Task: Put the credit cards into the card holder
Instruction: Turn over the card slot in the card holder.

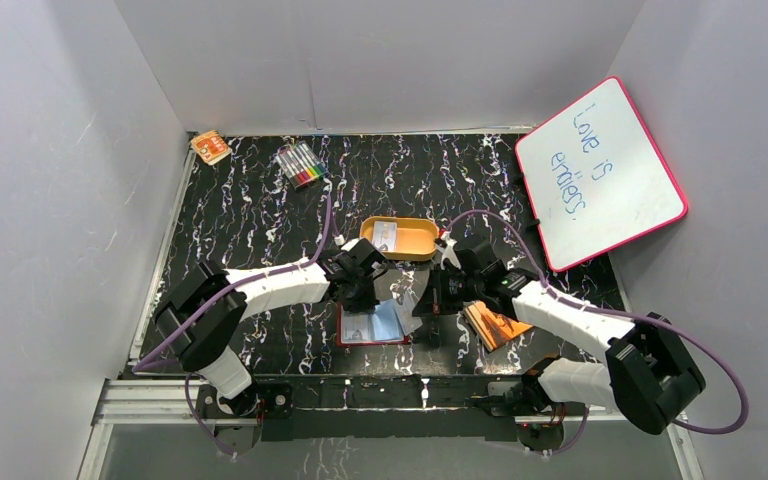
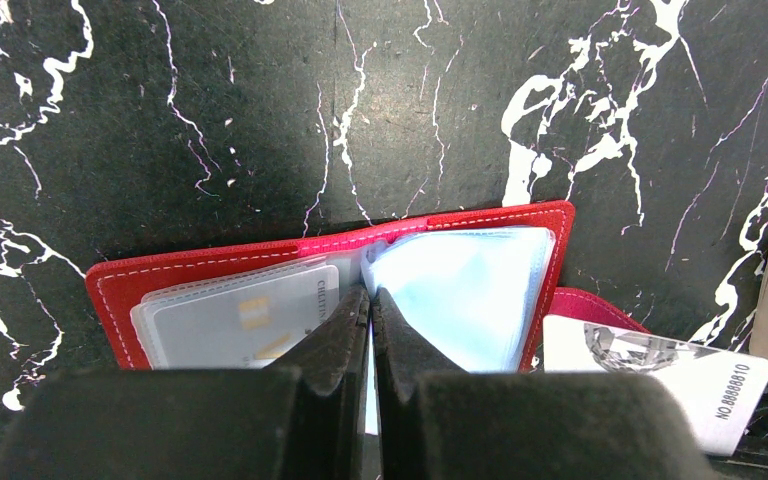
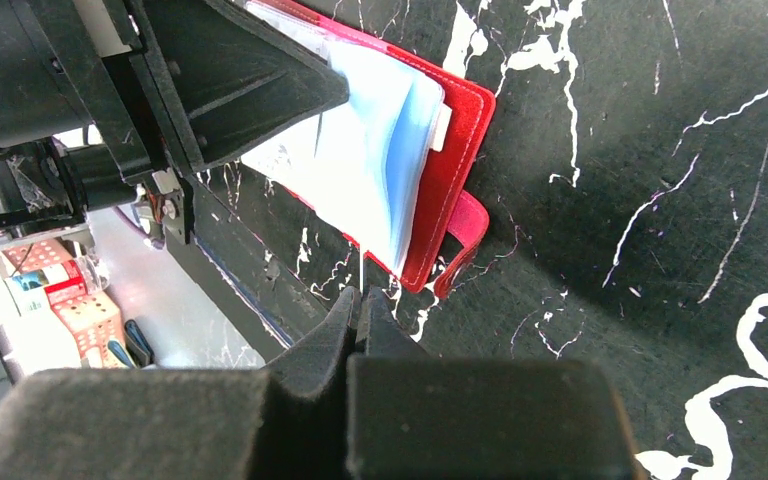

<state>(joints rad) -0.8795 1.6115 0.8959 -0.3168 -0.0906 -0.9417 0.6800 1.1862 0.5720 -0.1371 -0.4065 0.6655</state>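
One pale grey plastic credit card (image 2: pixel 230 322) is already pocketed in the open dark red leather card holder (image 2: pixel 190 268) under the shut left gripper (image 2: pixel 370 298), and the right gripper (image 3: pixel 362 298) is clamped on a second white card (image 2: pixel 650 375) just beside it, not in yet.

Pale walls (image 1: pixel 360 60) around black marbled tabletop (image 1: pixel 260 220)

You are working in a robotics lab test cell, not a home or a shop: plain white boards (image 1: pixel 380 60) wall the bench in from nine o'clock round through twelve to three, a black marble-print mat (image 1: pixel 250 220) covers the top, and at six o'clock an aluminium rail (image 1: pixel 140 400) carries the left arm (image 1: pixel 280 285) and right arm (image 1: pixel 560 310), both trailing purple cables (image 1: pixel 328 215); a pink-framed whiteboard (image 1: pixel 600 170) leans at two o'clock
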